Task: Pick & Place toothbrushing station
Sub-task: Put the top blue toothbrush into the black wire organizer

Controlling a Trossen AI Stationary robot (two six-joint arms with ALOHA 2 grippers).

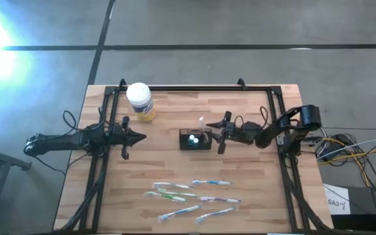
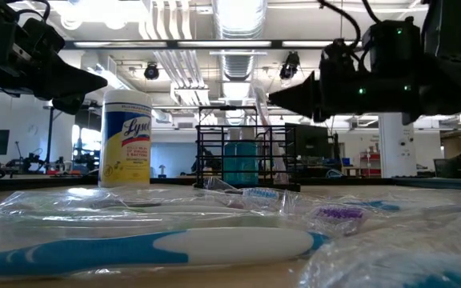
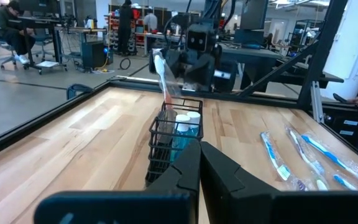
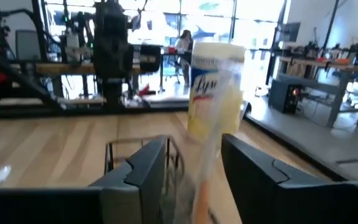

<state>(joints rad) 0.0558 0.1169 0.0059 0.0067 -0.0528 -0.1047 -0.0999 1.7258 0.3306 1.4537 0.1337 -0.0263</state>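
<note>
1. The right gripper hangs right at the caddy's right-hand side with its fingers spread apart. A wrapped toothbrush stands between them; it looks let go rather than pinched, though the blurred wrist view leaves that uncertain.
2. The left gripper waits clenched on nothing, well apart from the caddy and aimed at it across bare wood.
3. The toothbrushing station — a small black wire-mesh caddy — sits upright near the middle of the counter, with two blue bottles in it and the wrapped brush poking out of it.
4. The white-lidded wipes jar stands apart toward the far left, and loose packaged toothbrushes lie scattered at the near edge.
5. Handling, as a judgement: the caddy should be light and stiff, but open mesh gives thin, slick wire to bite on. Its top rim or a side wall is the likely hold — fingers straddling one wall.
6. Its contents stand loose, so tilting could spill them; keep it level.
</note>
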